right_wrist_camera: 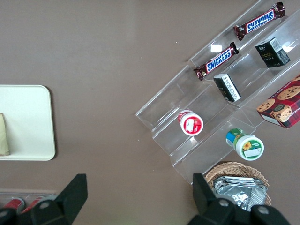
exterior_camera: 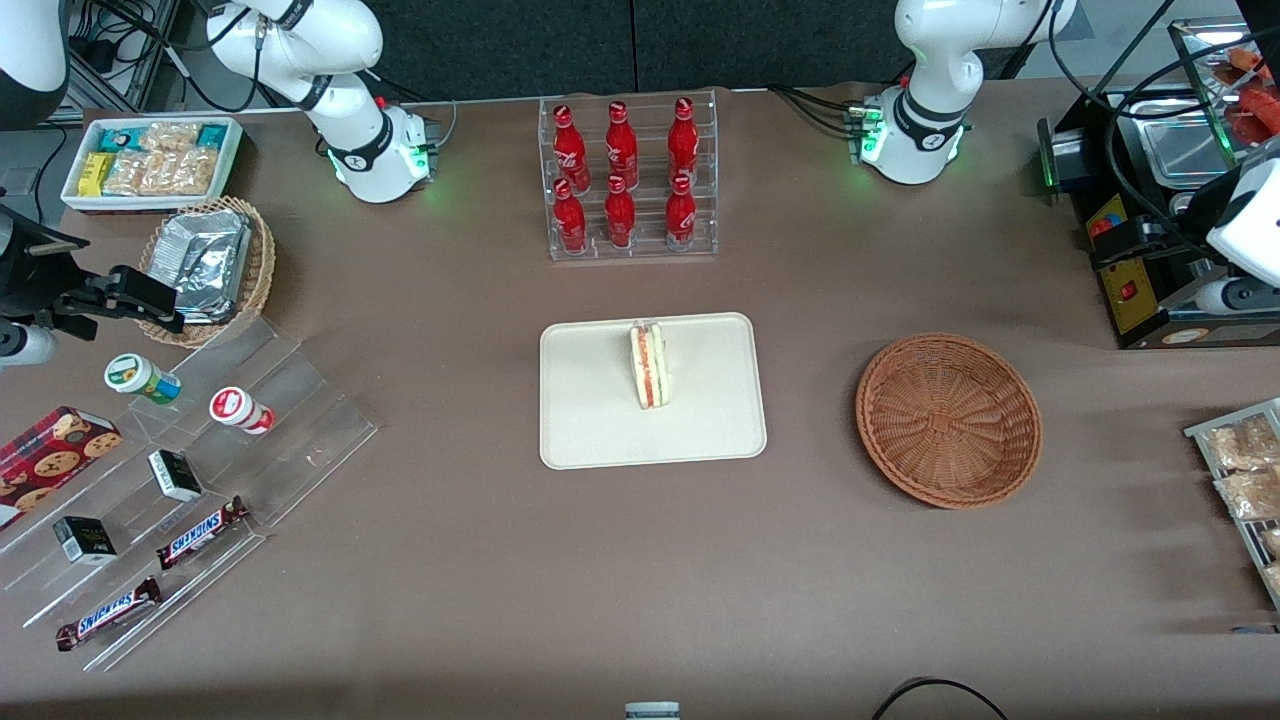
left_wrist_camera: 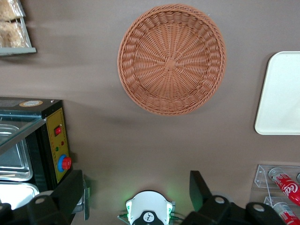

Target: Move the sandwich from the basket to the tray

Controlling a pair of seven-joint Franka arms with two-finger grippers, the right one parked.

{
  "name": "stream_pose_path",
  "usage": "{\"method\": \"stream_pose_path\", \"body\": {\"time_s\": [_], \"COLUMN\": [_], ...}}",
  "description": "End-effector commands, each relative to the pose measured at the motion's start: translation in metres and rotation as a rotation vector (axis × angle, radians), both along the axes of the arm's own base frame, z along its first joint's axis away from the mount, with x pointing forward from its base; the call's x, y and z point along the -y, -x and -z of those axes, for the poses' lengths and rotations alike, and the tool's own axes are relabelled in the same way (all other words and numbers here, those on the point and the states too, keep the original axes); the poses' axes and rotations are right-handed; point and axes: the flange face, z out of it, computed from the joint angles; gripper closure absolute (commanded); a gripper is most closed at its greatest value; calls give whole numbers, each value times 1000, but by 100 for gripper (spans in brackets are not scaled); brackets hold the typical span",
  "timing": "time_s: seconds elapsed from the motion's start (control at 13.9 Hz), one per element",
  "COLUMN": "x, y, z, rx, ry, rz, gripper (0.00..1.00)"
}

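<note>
The sandwich stands on its edge on the cream tray, red and green filling facing up. It also shows at the edge of the right wrist view, on the tray. The reddish-brown wicker basket is empty and sits beside the tray toward the working arm's end. In the left wrist view the gripper is open and empty, its fingers wide apart, high above the table between the basket and the arm's base. A corner of the tray shows there too.
A rack of red bottles stands farther from the camera than the tray. A black appliance and a tray of snack packets are at the working arm's end. Clear steps with snacks and a foil-packet basket are at the parked arm's end.
</note>
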Motion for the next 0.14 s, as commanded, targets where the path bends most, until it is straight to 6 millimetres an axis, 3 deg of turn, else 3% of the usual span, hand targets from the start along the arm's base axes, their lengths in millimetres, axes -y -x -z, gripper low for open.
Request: {"method": "stream_pose_path", "body": {"time_s": [0.0, 0.07], "x": [17, 18], "y": [1, 0], "z": [-13, -12], "rx": [-5, -8], "ry": [10, 10], "rz": [45, 45], "gripper": [0, 0]}}
